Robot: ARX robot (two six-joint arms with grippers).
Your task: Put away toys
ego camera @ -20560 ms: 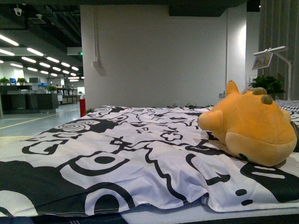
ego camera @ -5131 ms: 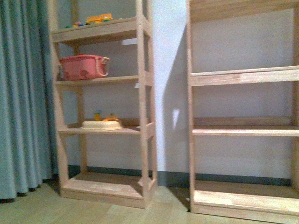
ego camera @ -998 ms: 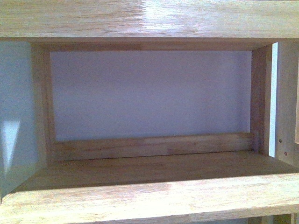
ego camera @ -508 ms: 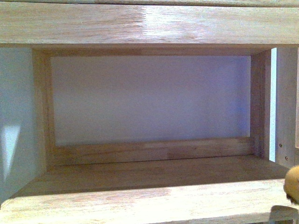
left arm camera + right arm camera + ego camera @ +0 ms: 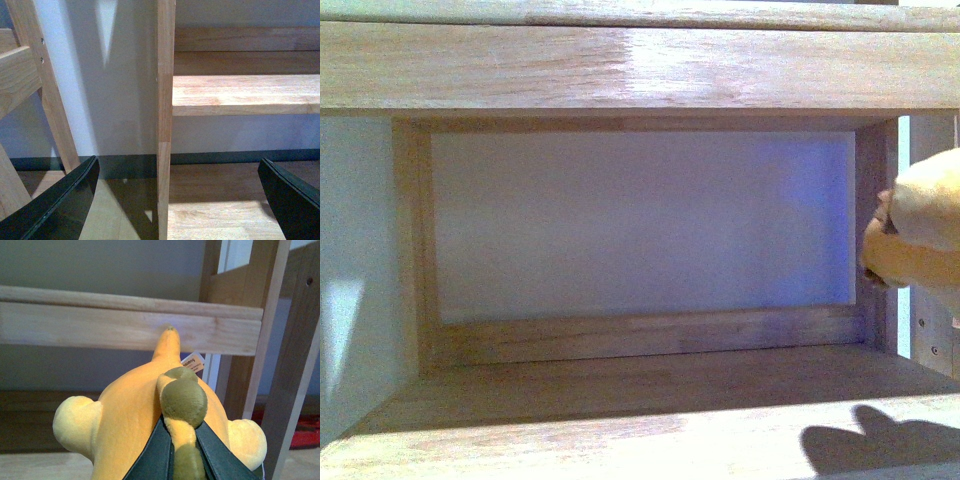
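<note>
left gripper [image 5: 177,162]: two flat glossy black tapered blades; right gripper [image 5: 181,440]: smooth dark greenish-black wedge blades

There's the orange-yellow plush toy [image 5: 135,410], rounded, with an olive-green knob, up in the air at the right edge of the shelf [image 5: 620,430].

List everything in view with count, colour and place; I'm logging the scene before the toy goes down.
shelf unit: one, light wood, fills the front view.
plush toy: one, orange-yellow with olive knobs, front view's right edge, above the unit's board.
neighbouring frame: one, light wood, beside the unit.
wall: one, pale grey, behind the shelves.
skirting: one, dark, at the wall's foot.
left gripper: one, black, open, low beside the unit's post.
right gripper: one, dark, shut on the plush toy.
</note>
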